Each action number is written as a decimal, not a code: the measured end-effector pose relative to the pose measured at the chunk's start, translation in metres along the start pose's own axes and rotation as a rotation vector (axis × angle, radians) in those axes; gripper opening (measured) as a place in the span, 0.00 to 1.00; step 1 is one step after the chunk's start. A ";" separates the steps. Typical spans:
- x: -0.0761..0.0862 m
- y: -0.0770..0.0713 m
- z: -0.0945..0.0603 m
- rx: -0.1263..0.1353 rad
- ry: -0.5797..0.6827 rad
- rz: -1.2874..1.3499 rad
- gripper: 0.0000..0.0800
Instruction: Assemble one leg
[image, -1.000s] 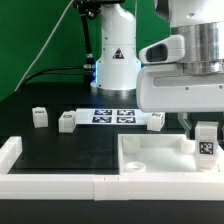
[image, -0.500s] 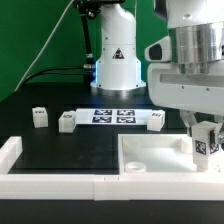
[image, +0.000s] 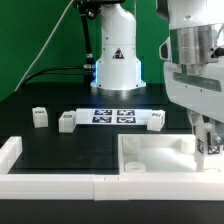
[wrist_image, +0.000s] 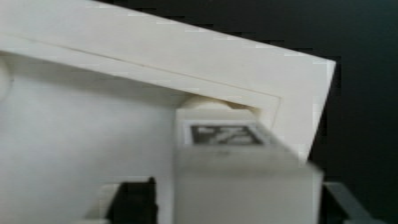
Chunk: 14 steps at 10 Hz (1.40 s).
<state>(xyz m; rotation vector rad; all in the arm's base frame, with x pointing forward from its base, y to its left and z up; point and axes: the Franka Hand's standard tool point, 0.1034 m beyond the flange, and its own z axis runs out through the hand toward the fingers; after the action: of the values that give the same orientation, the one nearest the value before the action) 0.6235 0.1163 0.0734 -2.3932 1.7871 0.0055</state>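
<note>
Plastic, hard and light by the look of it, makes up the leg (wrist_image: 228, 135), a small white cuboid block with square black-and-white tags on at least two faces. The pincer (image: 208, 141) is closed on it, one finger against each of two opposite flat sides, and holds it upright at the exterior view's right. There it stands in a corner of the large white square part (image: 152, 152), with its lower end near the corner hole (wrist_image: 214, 100); whether it touches the hole cannot be told. The block should be stiff enough to take a firm squeeze without bending or cracking. Its smooth faces may be slippery, though, so a grip low on the flat sides, square to them, would probably keep it from twisting while it is pressed or turned into the hole. The tagged faces are best left uncovered. Spare legs (image: 67, 121) of the same kind stand well apart on the black worktop (image: 60, 150), beside the marker board (image: 113, 116).
</note>
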 end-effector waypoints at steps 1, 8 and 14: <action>0.000 0.000 0.000 -0.001 0.000 -0.005 0.58; -0.001 -0.012 0.000 -0.071 0.009 -1.035 0.81; 0.001 -0.011 -0.001 -0.094 0.012 -1.321 0.65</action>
<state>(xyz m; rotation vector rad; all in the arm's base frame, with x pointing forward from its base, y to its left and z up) 0.6341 0.1186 0.0754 -3.0920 -0.0584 -0.0755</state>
